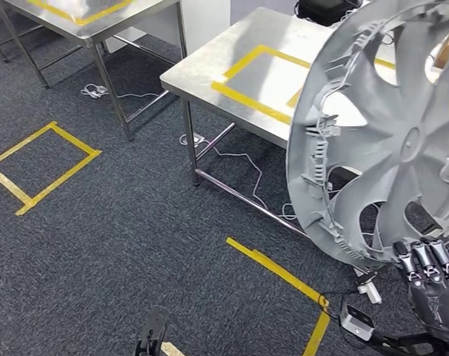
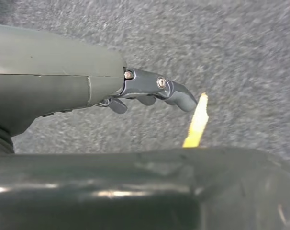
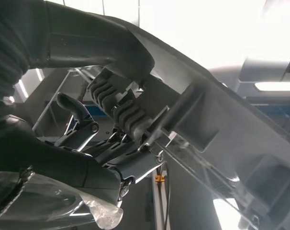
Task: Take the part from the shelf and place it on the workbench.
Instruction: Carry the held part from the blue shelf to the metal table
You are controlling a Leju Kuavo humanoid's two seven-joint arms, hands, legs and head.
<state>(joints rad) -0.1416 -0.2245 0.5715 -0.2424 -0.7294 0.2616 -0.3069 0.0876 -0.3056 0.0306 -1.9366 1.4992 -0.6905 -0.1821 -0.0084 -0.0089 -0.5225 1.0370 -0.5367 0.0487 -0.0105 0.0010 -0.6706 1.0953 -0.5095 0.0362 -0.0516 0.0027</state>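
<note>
The right hand (image 1: 435,285) grips the lower rim of the big silver-grey plastic wheel cover (image 1: 387,133) – held upright before the steel workbench's (image 1: 255,44) near edge – so it should clear that edge, then lay it flat, while the left hand (image 2: 154,91) hangs empty, fingers loosely curled.

Second steel table (image 1: 93,18) at 11 o'clock; yellow tape square (image 1: 41,165) on carpet at 9; white cables (image 1: 233,159) centre; power strip (image 1: 370,288) at 4.
</note>
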